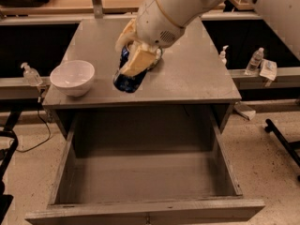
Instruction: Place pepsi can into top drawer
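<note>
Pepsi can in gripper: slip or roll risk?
The dark blue pepsi can hangs tilted in the gripper above the grey cabinet top; smooth wall may slip. Round, it likely rolls if released tilted into the grey top drawer.

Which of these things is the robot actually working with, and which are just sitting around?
In the job: pepsi can, tilted, held above the cabinet top; gripper, fingers closed on the can; open top drawer below.

Just lying about: white bowl on the cabinet top; pump bottle at left; water bottle at right.
</note>
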{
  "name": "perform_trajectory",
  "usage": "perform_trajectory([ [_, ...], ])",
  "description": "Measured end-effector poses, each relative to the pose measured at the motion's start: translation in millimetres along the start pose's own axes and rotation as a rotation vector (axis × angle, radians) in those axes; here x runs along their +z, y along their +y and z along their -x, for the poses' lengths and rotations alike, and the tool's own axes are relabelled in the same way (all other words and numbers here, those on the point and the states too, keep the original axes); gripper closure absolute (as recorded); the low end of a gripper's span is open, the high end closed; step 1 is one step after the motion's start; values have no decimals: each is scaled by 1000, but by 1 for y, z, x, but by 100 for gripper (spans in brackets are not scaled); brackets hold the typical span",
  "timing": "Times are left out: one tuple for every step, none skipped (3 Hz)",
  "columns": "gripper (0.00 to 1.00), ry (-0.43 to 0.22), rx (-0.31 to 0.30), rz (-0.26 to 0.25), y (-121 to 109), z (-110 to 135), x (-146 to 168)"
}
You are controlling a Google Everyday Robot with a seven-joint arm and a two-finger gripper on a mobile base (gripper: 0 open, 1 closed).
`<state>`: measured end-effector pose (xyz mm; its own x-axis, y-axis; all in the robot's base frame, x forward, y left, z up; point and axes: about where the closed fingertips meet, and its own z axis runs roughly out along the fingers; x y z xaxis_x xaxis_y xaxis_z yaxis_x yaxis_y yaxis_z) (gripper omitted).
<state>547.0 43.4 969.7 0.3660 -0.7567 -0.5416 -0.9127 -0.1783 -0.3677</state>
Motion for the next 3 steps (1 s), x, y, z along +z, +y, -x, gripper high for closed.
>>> perform_trajectory([
  [100, 7, 5, 6, 0, -2, 2],
  [100, 17, -11, 47, 9, -5, 18],
  [100, 8, -120, 54, 51, 23, 40],
])
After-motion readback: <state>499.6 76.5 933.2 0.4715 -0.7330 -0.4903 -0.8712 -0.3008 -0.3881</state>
